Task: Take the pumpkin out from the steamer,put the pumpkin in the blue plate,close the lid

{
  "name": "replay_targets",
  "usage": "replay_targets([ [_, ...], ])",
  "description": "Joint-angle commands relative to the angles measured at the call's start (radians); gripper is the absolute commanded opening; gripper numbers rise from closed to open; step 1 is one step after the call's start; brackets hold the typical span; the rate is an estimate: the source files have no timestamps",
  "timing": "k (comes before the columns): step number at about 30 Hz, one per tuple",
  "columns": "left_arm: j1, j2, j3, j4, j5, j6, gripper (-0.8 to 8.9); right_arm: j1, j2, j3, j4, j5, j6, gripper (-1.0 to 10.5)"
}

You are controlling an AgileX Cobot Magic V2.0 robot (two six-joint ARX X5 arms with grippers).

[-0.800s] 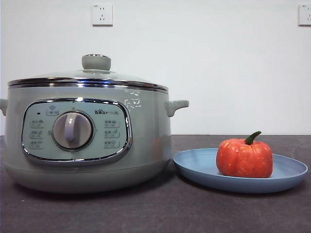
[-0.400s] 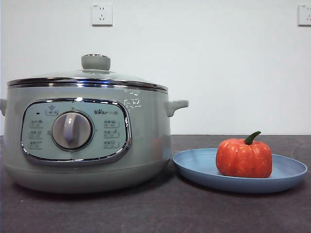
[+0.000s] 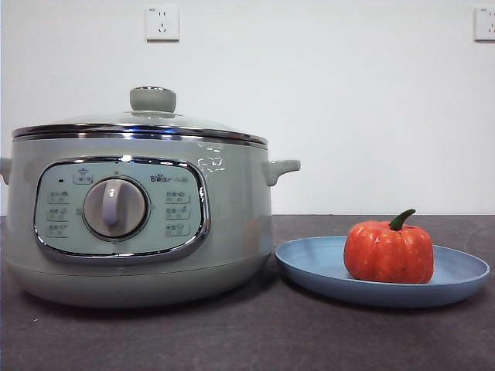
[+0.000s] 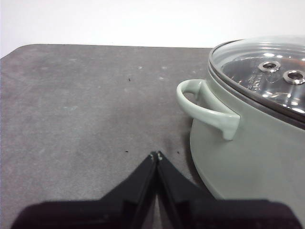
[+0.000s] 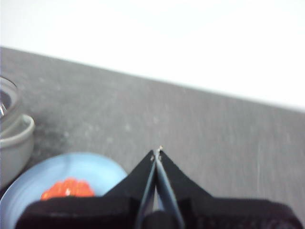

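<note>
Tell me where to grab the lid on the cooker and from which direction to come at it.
Take the lid by its round knob, coming straight down from above. The knob stands upright at the centre of the dome, clear of everything, and is narrow enough to pinch from two sides. The glass dome is smooth and sloped, and the chrome rim sits flush on the cooker, so neither likely offers a grip.

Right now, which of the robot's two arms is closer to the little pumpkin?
The right. Its end effector, jaws shut, hangs near the blue plate holding the pumpkin. The left end effector, also shut, sits beside the steamer, by its side handle, with no pumpkin in its view.
</note>
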Motion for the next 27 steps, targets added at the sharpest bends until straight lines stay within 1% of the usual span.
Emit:
replay_targets([
  [1, 0.003, -0.003, -0.015, 0.003, 0.004, -0.011, -0.03, -0.026, -0.029, -0.107, 0.123, -0.013, -0.018, 0.0],
  [3, 0.003, -0.003, -0.015, 0.003, 0.004, -0.011, -0.03, -0.026, -0.049, -0.167, 0.177, -0.010, 0.006, 0.0],
  [7, 0.003, -0.003, -0.015, 0.003, 0.004, -0.011, -0.03, -0.024, -0.088, -0.271, 0.221, -0.010, 0.045, 0.0],
  [11, 0.003, -0.003, -0.015, 0.003, 0.005, -0.011, -0.03, -0.024, -0.135, -0.359, 0.226, -0.010, 0.104, 0.0],
  [17, 0.003, -0.003, -0.015, 0.003, 0.006, -0.011, -0.03, -0.024, -0.199, -0.441, 0.232, -0.002, 0.169, 0.0],
  [19, 0.003, -0.003, -0.015, 0.003, 0.006, -0.011, -0.03, -0.023, -0.199, -0.453, 0.233, 0.026, 0.182, 0.0],
  [23, 0.003, -0.003, -0.015, 0.003, 0.007, -0.011, -0.03, -0.023, -0.199, -0.473, 0.235, 0.055, 0.190, 0.0],
  [27, 0.003, -0.003, -0.015, 0.003, 0.007, -0.011, -0.03, -0.006, -0.199, -0.486, 0.241, 0.127, 0.210, 0.0],
])
